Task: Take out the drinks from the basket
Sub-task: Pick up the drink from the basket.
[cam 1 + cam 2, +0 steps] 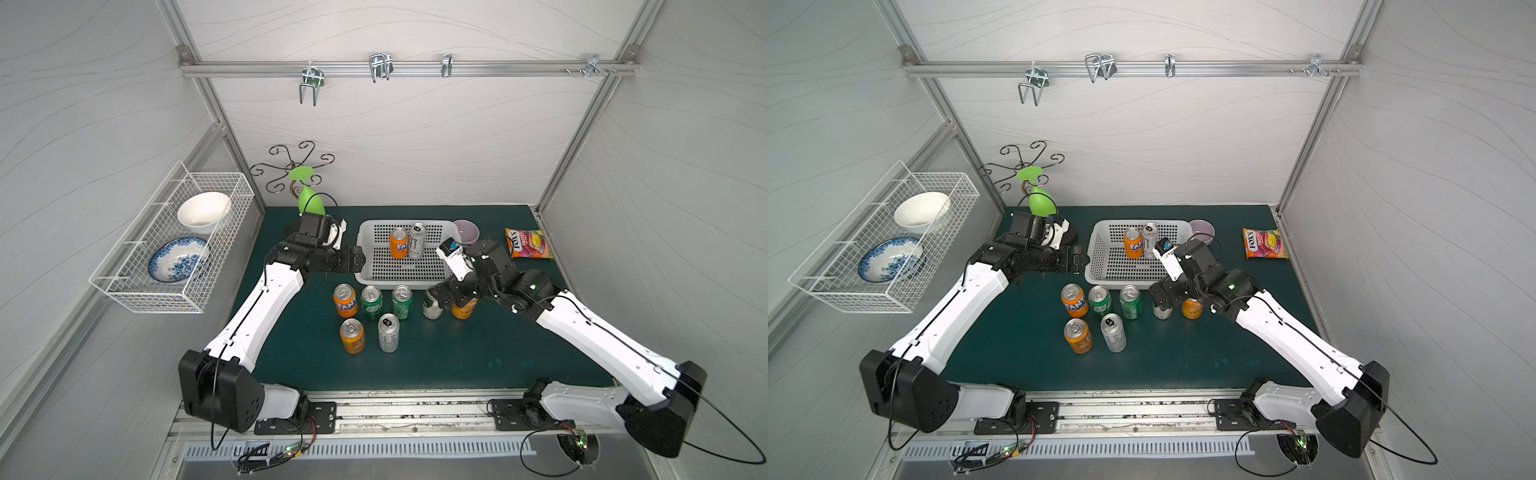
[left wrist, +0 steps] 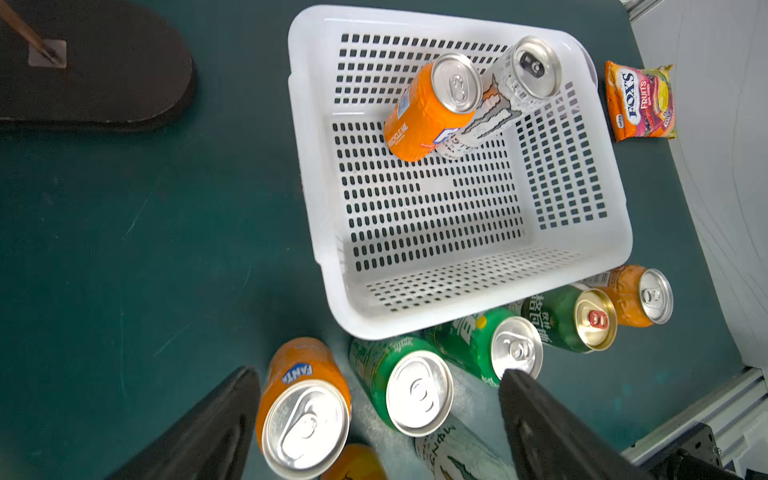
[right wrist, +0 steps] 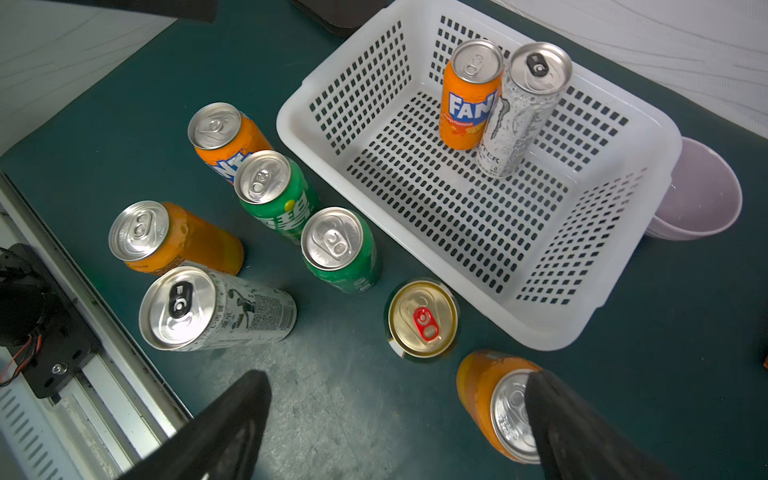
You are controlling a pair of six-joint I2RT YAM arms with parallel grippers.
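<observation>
Two drinks are in the white basket point(image 1: 395, 286): an orange Fanta can point(image 1: 399, 245) and a slim silver-white Monster can point(image 1: 417, 243). They stand upright and touching, toward the basket's far wall. The other seven stand upright on the green desk point(image 1: 457, 365) outside it.

Just beside the basket's near wall is a row of five:
- a second Fanta can point(image 1: 345, 301)
- a green can point(image 1: 371, 303)
- another green can point(image 1: 402, 302)
- a gold-topped green-white can point(image 3: 423, 318)
- a further orange can point(image 3: 484, 390)

Farther from the basket, in front of that row, stand a plain orange can point(image 1: 352, 336) and a second slim silver-white can point(image 1: 388, 334).

The left claw point(image 2: 380, 374) hangs just outside the basket's short wall on the left arm's side, jaws wide and holding nothing. The right claw point(image 3: 397, 376) hangs above the gold-topped can and the orange can next to it, by the basket's near corner on the right arm's side. Its jaws are spread wide with nothing gripped. In the right wrist view one finger point(image 3: 582, 436) overlaps that orange can's top, and I cannot tell whether it touches.

A lilac bowl point(image 1: 467, 228) sits just beside the basket's far corner on the right arm's side. A Fox's candy bag point(image 1: 528, 243) lies beyond the bowl, apart from the basket.
</observation>
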